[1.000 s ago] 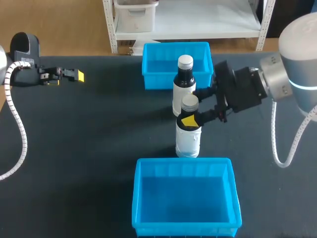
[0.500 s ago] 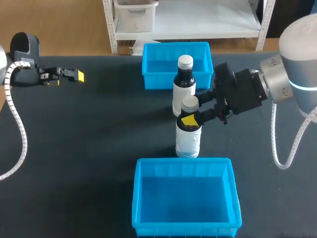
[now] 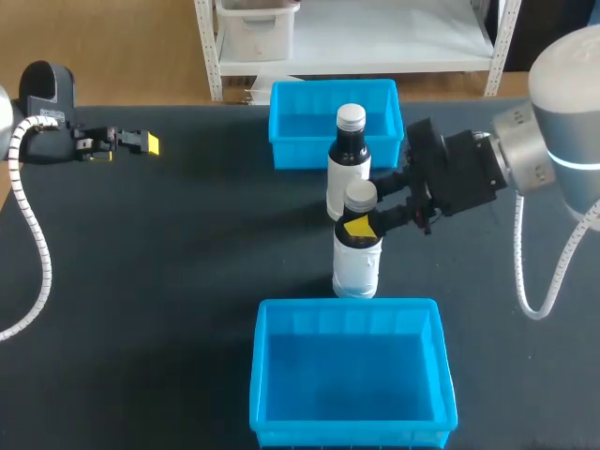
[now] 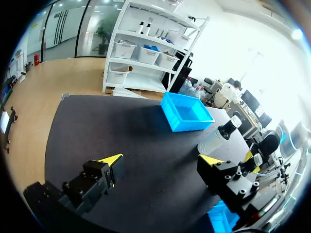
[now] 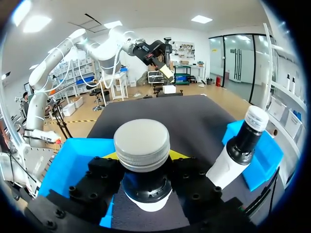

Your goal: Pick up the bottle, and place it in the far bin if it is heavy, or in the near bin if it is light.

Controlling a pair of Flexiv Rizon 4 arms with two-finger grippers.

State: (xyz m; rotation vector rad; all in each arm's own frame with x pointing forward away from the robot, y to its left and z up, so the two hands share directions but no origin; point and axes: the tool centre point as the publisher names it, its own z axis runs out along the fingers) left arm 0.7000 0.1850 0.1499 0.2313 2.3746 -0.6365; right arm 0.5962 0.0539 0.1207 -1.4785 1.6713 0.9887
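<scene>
Right gripper (image 3: 360,227) only nudged slightly then settled, fingers clamped on the neck of the bottle (image 3: 356,267) between them, base on the table (image 3: 187,281), so no lift yet; left gripper (image 3: 141,143) wide open, empty.

We see a matt, dark tabletop (image 3: 187,262) with a faintly rough, felt-like look, carrying a near bin (image 3: 349,307) and a far bin (image 3: 300,117) of smooth, glossy blue plastic. The front bottle (image 3: 357,267) and rear bottle (image 3: 349,150) show glossy dark necks and smooth white bodies, and the front one's cap (image 5: 142,141) is ribbed and dull silver. Our right end effector (image 3: 366,202) is matt black with yellow plastic-looking tips.
</scene>
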